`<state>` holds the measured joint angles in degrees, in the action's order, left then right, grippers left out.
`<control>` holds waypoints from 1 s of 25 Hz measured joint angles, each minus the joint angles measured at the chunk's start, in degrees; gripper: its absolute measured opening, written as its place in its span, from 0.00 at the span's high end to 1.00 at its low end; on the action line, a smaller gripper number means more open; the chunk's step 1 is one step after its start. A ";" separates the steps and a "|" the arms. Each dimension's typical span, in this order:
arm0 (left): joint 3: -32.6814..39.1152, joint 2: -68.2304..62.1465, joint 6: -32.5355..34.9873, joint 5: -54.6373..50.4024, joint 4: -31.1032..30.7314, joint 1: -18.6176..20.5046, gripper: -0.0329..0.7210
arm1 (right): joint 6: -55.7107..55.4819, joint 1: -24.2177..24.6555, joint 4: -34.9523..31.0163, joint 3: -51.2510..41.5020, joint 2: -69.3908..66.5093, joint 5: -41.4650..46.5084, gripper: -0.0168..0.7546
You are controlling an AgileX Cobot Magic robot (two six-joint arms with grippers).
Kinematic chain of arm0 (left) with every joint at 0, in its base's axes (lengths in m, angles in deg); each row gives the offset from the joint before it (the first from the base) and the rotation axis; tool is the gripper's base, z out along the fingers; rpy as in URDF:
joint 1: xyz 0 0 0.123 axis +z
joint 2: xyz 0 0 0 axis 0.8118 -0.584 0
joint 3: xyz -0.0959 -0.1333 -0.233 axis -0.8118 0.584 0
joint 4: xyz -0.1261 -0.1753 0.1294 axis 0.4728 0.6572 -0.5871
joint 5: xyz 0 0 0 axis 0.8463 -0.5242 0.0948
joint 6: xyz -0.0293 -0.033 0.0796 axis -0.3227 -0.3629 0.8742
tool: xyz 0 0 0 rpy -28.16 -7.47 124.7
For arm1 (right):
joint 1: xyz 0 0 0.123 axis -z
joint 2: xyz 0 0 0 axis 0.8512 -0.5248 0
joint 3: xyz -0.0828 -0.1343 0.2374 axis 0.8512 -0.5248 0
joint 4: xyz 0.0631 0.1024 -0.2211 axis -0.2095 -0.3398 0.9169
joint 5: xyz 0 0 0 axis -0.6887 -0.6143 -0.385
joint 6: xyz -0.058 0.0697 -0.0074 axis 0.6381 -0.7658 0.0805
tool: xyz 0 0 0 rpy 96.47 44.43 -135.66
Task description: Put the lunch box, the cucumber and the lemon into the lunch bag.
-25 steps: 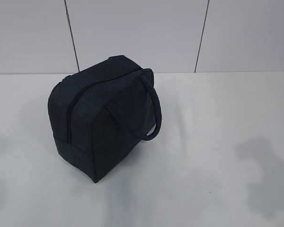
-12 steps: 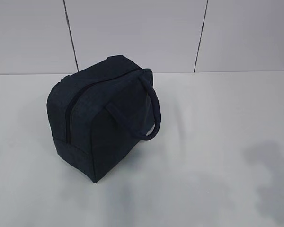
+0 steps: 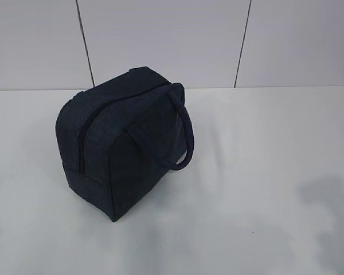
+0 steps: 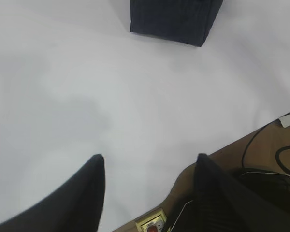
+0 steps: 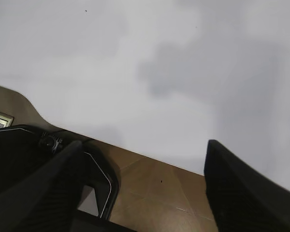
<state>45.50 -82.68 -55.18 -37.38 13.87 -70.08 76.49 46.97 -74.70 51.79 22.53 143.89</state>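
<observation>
So the lunch bag (image 3: pixel 123 146) sits upright left of center on the white table (image 3: pixel 264 172), zipper shut as far as I can tell, so its inside is hidden, and only its bottom corner (image 4: pixel 175 20) pokes into the left wrist view. Left gripper (image 4: pixel 149 166) and right gripper (image 5: pixel 145 154) both hang with fingers spread apart, holding nothing, over the table's near edge, floor showing underneath.

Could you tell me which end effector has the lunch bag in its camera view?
The left end effector: its wrist view shows the lunch bag corner; the right end effector sees only bare table.
</observation>
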 joint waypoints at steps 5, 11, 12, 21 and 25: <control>0.00 0.00 0.00 0.20 0.00 0.00 0.39 | -0.03 0.00 0.00 -0.38 0.00 -0.35 0.22; 0.00 0.00 0.00 0.20 0.00 0.00 0.39 | -0.13 0.00 0.00 -0.38 0.00 -0.39 0.22; 0.00 0.00 0.00 0.20 0.00 0.00 0.39 | -0.13 0.00 0.00 -0.38 0.00 -0.39 0.22; 0.00 0.65 0.00 0.20 0.04 0.99 0.40 | -0.13 0.34 0.00 -0.38 4.05 -0.39 0.23; 0.00 3.25 0.00 0.20 0.17 6.40 0.40 | -0.13 4.59 0.32 -0.38 9.22 -0.39 0.23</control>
<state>45.50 -79.43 -55.18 -37.18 14.04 -63.69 76.36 51.56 -74.39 51.41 31.76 143.50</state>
